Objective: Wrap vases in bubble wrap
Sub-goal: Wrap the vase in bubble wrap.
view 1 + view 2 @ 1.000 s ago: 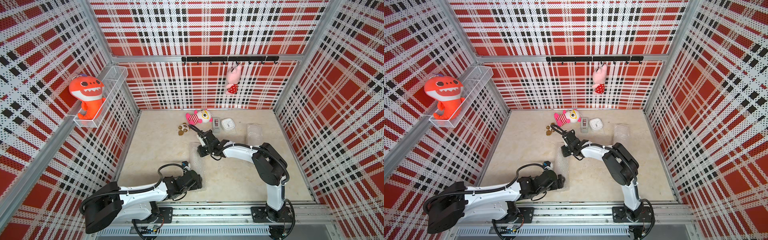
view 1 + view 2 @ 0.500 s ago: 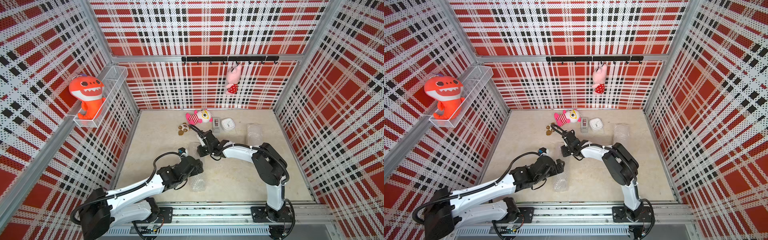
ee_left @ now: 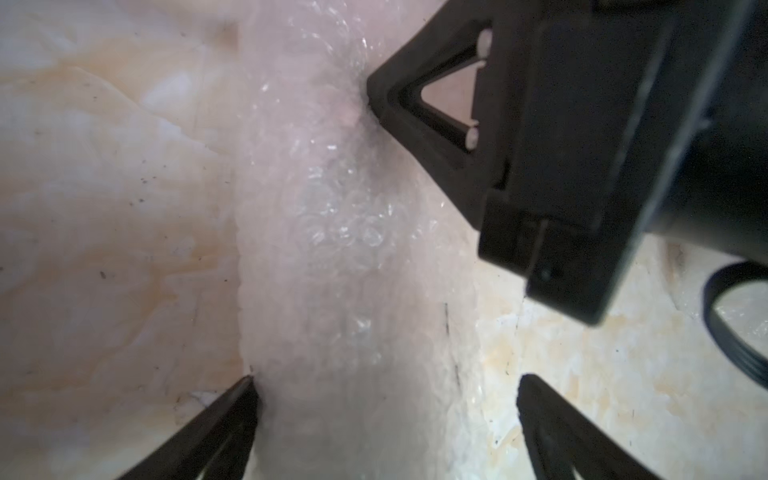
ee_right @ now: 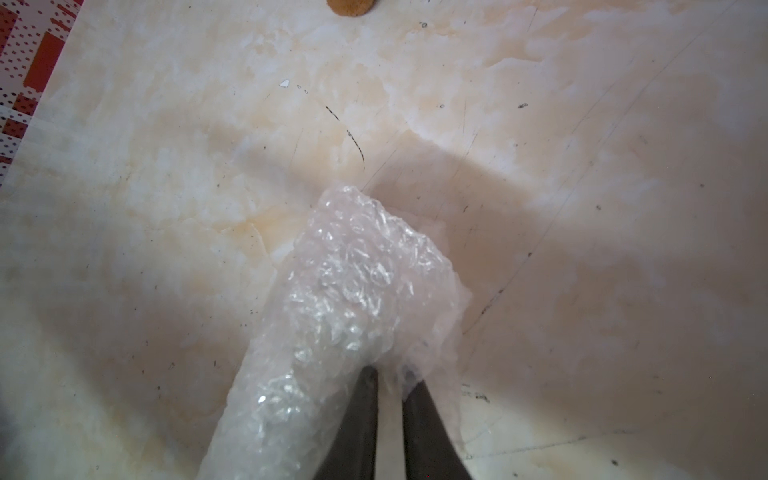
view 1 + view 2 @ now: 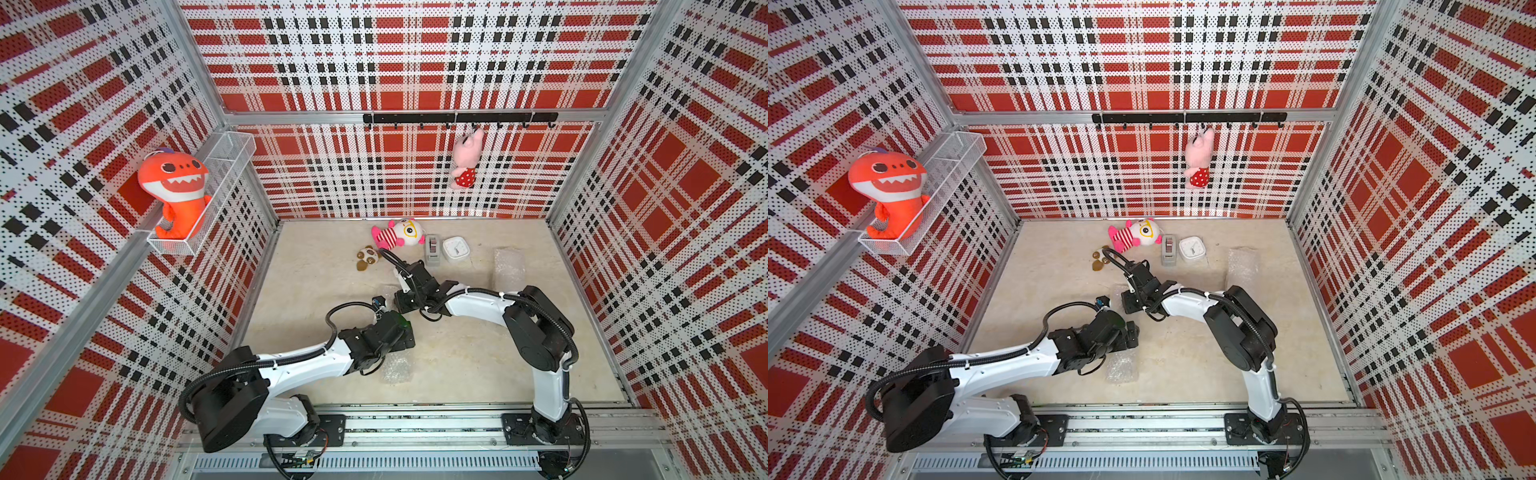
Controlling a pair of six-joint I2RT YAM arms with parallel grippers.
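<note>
Our bubble wrap roll (image 4: 353, 291) lies on the desk (image 5: 457, 353), well apart from the white clock (image 5: 456, 248), nearer the robot. The right end effector (image 4: 390, 399) pinches its loose end. The left end effector (image 3: 386, 379) straddles it, released. We judge it light, crushable, slippery, perhaps fragile inside: take the firm middle.

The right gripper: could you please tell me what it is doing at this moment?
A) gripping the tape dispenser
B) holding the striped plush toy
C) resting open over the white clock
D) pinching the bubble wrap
D: in the right wrist view the right gripper is closed almost fully on a fold of the bubble wrap at the end of the roll.
</note>
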